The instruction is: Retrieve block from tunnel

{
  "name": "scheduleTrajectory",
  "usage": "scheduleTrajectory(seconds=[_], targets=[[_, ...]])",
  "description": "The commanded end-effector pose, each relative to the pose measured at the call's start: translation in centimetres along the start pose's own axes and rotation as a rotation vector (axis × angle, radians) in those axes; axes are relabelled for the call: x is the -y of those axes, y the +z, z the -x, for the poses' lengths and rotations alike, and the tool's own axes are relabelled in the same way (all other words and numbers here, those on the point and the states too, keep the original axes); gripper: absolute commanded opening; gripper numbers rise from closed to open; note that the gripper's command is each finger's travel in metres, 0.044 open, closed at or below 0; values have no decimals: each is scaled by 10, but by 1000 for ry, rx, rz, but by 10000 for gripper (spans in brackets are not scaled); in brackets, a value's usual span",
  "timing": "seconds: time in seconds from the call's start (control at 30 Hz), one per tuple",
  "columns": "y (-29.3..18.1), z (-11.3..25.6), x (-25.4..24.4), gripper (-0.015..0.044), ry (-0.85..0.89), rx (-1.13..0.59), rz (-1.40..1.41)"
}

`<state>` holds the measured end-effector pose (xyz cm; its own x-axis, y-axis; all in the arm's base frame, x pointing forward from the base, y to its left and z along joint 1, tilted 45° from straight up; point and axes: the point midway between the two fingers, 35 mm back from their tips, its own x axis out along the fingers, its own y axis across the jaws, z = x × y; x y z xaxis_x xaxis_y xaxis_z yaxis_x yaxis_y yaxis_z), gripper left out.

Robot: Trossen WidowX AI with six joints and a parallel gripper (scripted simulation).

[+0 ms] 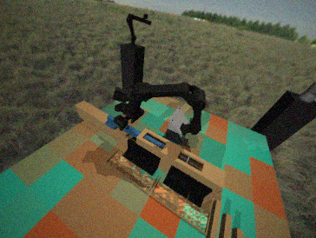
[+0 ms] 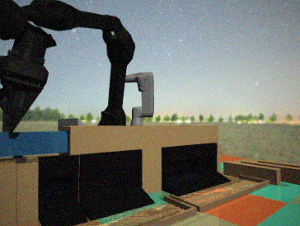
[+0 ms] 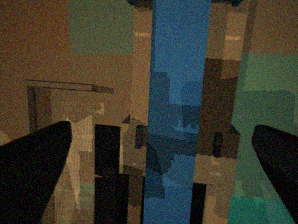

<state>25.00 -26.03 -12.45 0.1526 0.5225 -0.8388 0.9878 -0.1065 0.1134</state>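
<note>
Loving our patchwork tabletop colours

We've got teal, orange, tan and muted green squares across the tabletop (image 1: 61, 182) (image 2: 247, 208), a plain blue bar (image 2: 35, 143) (image 3: 177, 65) and an all-black arm (image 1: 162, 90) (image 2: 117, 74).
</note>
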Motion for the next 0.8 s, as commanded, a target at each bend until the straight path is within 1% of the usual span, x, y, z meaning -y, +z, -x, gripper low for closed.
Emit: scheduleTrajectory(seconds=[0.0, 0.47, 0.5, 0.77], targets=[[-2, -11, 3, 440, -4, -10, -6], [-7, -30, 7, 440, -4, -11, -6], [-5, -24, 5, 414, -2, -4, 2], [-5, -24, 5, 204, -2, -4, 2]])
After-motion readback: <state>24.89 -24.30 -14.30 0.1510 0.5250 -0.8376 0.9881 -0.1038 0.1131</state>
